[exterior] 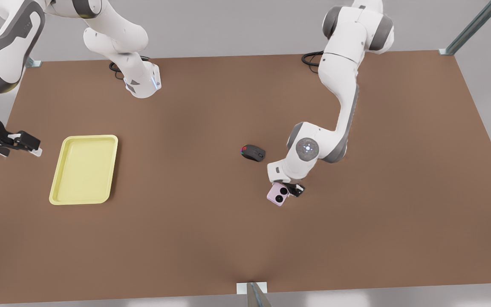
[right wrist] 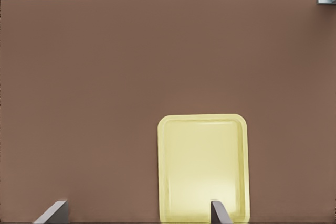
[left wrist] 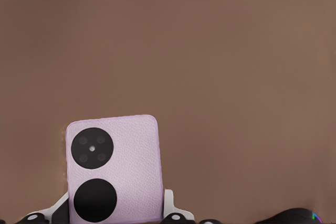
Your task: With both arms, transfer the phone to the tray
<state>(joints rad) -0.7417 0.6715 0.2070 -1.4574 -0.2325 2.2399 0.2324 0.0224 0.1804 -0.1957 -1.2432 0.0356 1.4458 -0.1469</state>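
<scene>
Your left hand (exterior: pixel 287 190) grips the phone (exterior: pixel 278 194), already lifted above the tabletop (exterior: pixel 356 213); carry it level toward the tray. Your right hand (exterior: pixel 15 143) waits open beside the tray (exterior: pixel 84 169).

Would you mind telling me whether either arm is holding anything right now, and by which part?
The left gripper grips the phone by its two side edges near the lens end. The right gripper, beside the tray, is open and holds nothing.
</scene>
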